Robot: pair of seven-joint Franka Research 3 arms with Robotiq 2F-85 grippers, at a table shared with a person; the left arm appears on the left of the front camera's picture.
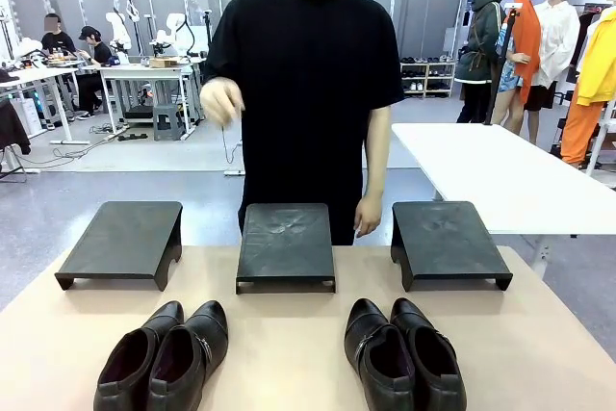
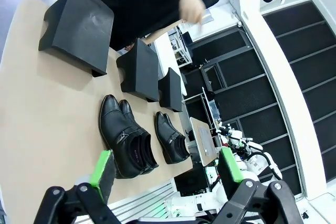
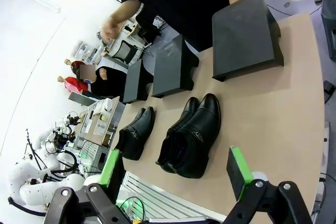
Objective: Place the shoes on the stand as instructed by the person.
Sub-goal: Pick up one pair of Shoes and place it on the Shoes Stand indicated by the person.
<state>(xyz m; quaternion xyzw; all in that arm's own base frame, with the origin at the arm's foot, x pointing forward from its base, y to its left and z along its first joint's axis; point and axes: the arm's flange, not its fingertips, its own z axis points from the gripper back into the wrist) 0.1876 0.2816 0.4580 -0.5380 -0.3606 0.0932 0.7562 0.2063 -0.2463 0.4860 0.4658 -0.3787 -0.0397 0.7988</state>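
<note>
Two pairs of glossy black shoes stand side by side near the table's front edge, the left pair [image 1: 164, 358] and the right pair [image 1: 404, 353]. Behind them are three low black stands in a row: left [image 1: 120, 238], middle [image 1: 286, 243], right [image 1: 448, 238]. The person [image 1: 308, 74] stands behind the middle stand with one hand [image 1: 221, 101] raised at chest height and the other [image 1: 368, 217] hanging down. My left gripper [image 2: 165, 174] hangs open short of the left pair [image 2: 123, 135]. My right gripper [image 3: 177, 182] hangs open short of the right pair [image 3: 191, 135]. Neither holds anything.
Bare tabletop [image 1: 289, 334] lies between the two pairs and between the shoes and the stands. A white table [image 1: 481, 170] stands to the back right. Other people and work tables are farther off in the room.
</note>
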